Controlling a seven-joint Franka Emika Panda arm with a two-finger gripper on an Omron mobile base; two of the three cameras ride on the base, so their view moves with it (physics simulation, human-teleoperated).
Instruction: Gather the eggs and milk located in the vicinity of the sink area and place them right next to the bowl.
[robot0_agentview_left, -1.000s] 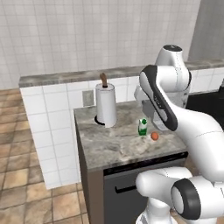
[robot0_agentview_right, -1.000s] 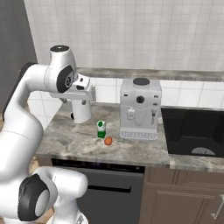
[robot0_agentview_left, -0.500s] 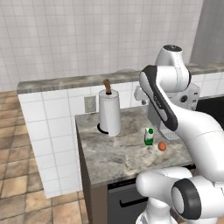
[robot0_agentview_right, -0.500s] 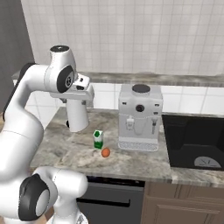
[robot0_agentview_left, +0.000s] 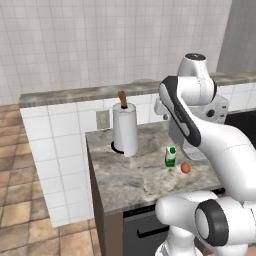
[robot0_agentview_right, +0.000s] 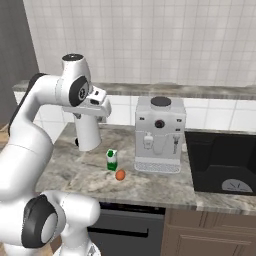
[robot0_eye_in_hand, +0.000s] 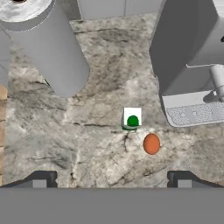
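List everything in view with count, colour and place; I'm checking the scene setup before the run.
milk: one, green with white top, upright on the counter, left of the coffee machine
egg: one, orange-brown, on the counter just beside the milk
paper-towel roll: one, white, brown post, standing at the counter's back
coffee machine: one, white-grey, on the counter beside the sink
sink: one, black, recessed at the counter's right end
counter: one, grey marble
gripper: one, dark tips, open, above milk and egg
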